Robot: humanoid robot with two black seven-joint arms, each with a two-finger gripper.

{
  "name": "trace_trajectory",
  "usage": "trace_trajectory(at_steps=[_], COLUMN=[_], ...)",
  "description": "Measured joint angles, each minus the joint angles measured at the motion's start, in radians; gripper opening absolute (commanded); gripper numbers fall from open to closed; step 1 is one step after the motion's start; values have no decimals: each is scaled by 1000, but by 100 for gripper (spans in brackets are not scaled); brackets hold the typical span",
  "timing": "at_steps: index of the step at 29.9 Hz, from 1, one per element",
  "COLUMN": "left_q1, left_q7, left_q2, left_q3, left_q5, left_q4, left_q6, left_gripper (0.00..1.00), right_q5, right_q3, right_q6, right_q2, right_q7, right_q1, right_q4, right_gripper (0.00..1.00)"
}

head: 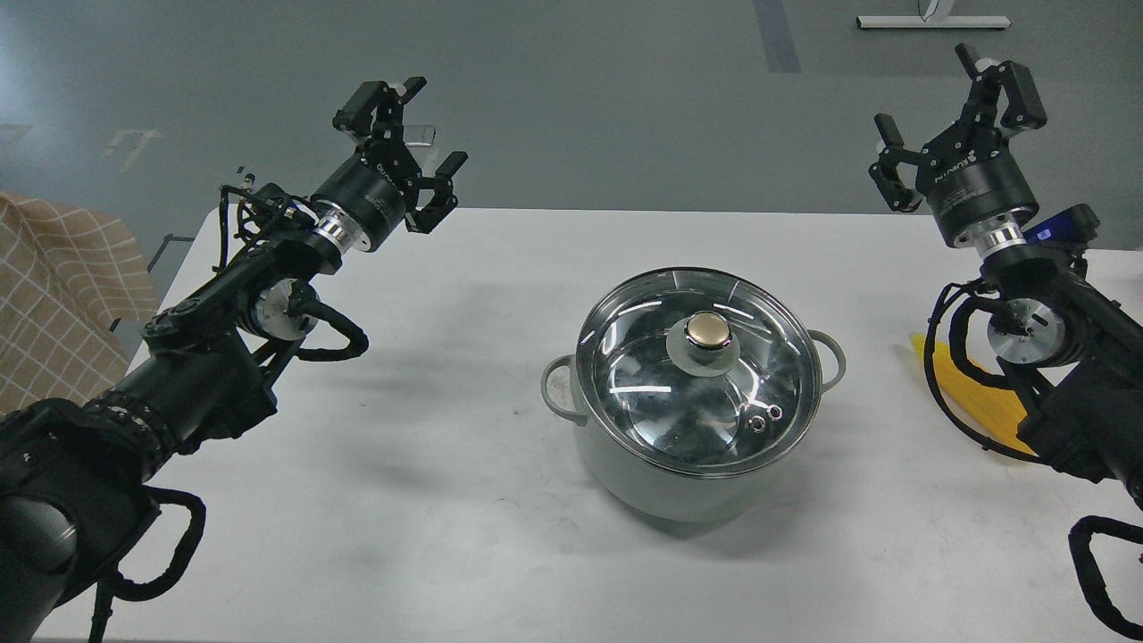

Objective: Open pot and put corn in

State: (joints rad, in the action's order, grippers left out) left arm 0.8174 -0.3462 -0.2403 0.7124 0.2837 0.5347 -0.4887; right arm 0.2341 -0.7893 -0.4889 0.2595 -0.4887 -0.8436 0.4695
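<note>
Resting lidded on the table (pixel 402 464), the pot (pixel 692 487) (both jaws spread, empty), corn (pixel 978 397) rightward.

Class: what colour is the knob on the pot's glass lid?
Gold on a shiny steel base, clearest in the head view.

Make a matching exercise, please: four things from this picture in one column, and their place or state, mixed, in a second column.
Things:
1. glass lid
2. corn
3. left gripper
4. pot

Places or states:
A. partly hidden behind the right arm
B. open, raised over the table's far left edge
C. closed, near the middle of the white table
D. resting on the pot, gold knob up

Pairs: 1-D, 2-A, 3-B, 4-C
</note>
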Motion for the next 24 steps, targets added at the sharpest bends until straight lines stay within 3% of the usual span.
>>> trace_trajectory(at_steps=[9, 24], left_q1=[-12, 2], left_q7=[-56, -55], left_q2=[-4, -36], left_q3=[11, 1], left_q5=[-1, 3], left_q4=[29, 52], left_q6=[0, 0], left_gripper=[98, 98], right_q5=[1, 12], right_q3=[-2, 1], right_q6=[0, 0], right_q2=[-3, 31], right_q7=[0, 0], right_q1=[2, -11], right_q4=[3, 9], right_gripper=[100, 100])
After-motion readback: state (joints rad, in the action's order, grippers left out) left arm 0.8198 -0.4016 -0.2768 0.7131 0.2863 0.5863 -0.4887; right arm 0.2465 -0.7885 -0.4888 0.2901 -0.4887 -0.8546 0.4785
